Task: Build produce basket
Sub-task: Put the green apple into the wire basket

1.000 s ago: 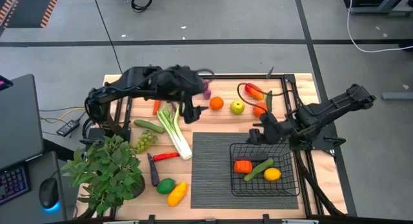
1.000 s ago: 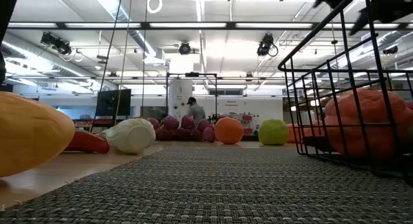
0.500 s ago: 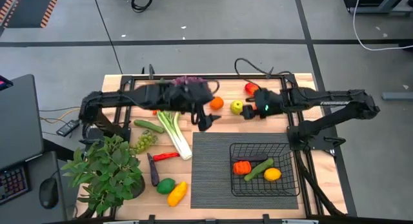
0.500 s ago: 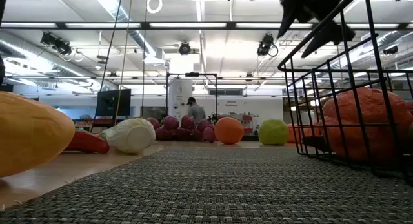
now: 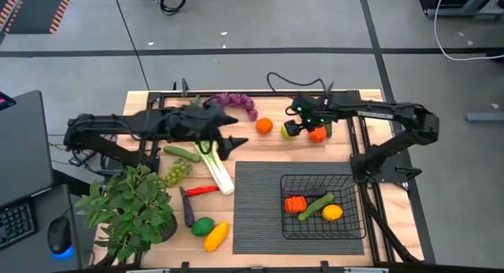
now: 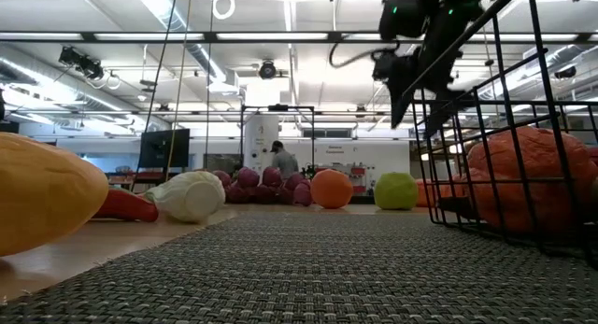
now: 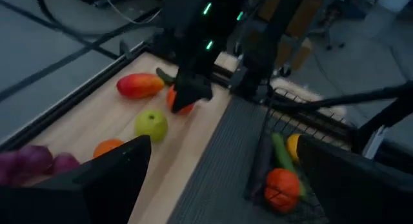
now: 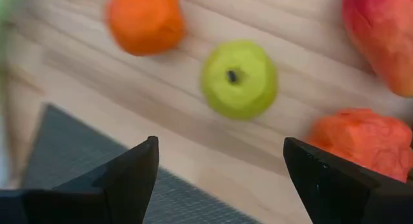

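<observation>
The black wire basket stands on the ribbed mat and holds an orange-red piece, a green cucumber and a yellow fruit. Loose produce lies on the wood: a string of purple onions, an orange, a green apple, a red-orange piece and a leek. My right gripper hangs open above the green apple, fingers pointing steeply down, touching nothing. My left gripper is open over the leek's leafy end, aimed toward the table's right, with nothing between its fingers.
A potted plant fills the near left corner. Beside it lie green grapes, a cucumber, a red chili, an eggplant, a green fruit and a yellow pepper. The mat left of the basket is bare.
My right gripper has swung from the basket's far left corner toward the table's far edge and then left, ending above the green apple, still open. My left arm has sunk and drawn back leftward, uncovering the purple onions; its gripper stays open by the leek.
</observation>
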Robot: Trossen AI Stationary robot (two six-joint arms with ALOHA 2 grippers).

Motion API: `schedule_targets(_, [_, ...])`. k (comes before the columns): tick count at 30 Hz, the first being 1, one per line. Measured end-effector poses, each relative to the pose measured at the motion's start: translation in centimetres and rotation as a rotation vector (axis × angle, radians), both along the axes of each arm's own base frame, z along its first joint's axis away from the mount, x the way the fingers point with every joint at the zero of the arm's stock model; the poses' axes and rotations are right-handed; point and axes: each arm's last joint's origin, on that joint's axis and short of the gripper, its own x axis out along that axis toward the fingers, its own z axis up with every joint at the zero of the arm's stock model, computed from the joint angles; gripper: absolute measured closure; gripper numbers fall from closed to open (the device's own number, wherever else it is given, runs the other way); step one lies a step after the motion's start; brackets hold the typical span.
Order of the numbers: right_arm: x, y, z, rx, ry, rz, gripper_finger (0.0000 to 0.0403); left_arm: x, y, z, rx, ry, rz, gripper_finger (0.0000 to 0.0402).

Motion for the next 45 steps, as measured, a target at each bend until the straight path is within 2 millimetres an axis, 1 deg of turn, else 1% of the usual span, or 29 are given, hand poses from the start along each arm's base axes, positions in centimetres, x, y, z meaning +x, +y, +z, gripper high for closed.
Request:
schedule_targets(3, [0.4,-1.2,-1.4,0.025,0.050,-0.025,0.0069,-1.2,0.0,0.2,-0.050,-0.005,0.024,0.0006])
schedule_targets(9, [1.6,-3.0,-3.6,0.031,0.074,-0.037,0.0069,-2.1,-1.0,0.1,-0.127,0.021,0.023,0.0006])
schedule_targets(15, [2.8,-3.6,-5.5,0.033,0.092,0.044,0.0069,-2.6,-2.3,-0.6,-0.136,0.109,-0.011,0.0006])
schedule_targets(22, [3.3,-3.9,-7.2,0.050,0.142,0.055,0.0069,-3.0,-2.7,-1.2,-0.143,0.172,-0.009,0.0006])
schedule_targets(26, [3.6,-4.2,-7.7,0.045,0.142,0.054,0.0068,-3.1,-2.6,-1.4,-0.161,0.189,0.004,0.0006])
schedule_targets(33, [3.7,-5.0,-7.6,-0.038,0.130,0.008,0.0068,-3.2,-3.3,-1.4,-0.183,0.187,-0.009,0.0006])
schedule_targets(41, [3.8,-5.6,-7.6,-0.059,0.098,-0.017,0.0069,-3.4,-3.9,-1.4,-0.217,0.188,-0.007,0.0006])
schedule_targets(45, [3.9,-5.5,-7.6,-0.031,0.082,-0.007,0.0082,-3.4,-3.9,-1.4,-0.217,0.187,-0.006,0.0006])
